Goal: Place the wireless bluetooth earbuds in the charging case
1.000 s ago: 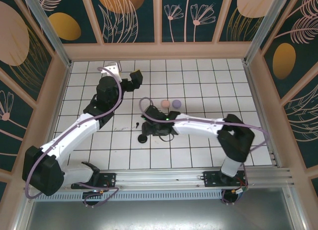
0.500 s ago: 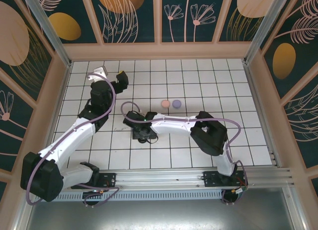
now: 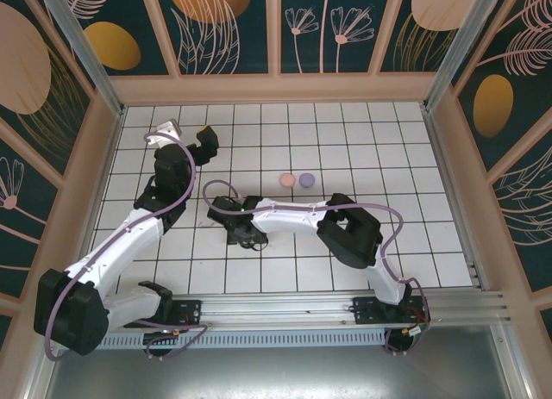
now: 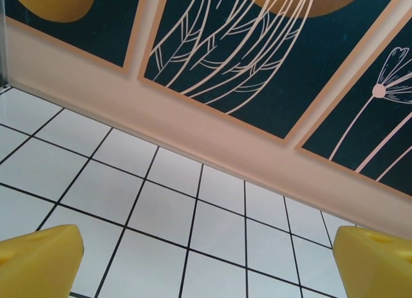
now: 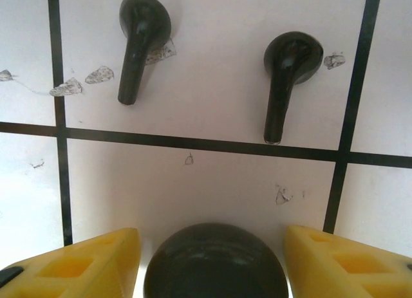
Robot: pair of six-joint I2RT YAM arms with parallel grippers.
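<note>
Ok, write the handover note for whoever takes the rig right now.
Left claw: open, empty, over bare tiles.
Right claw: fingers flank the black round case; grip not confirmed.
Black earbuds: both lie loose on the tiles just beyond that case.
Pink case and lilac case: side by side, farther back.
Done: nothing seated yet.
Left: put the black pair in.

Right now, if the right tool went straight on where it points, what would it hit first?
The black round object between its fingers; what it would hit beyond that is unclear, as is the depth.
</note>
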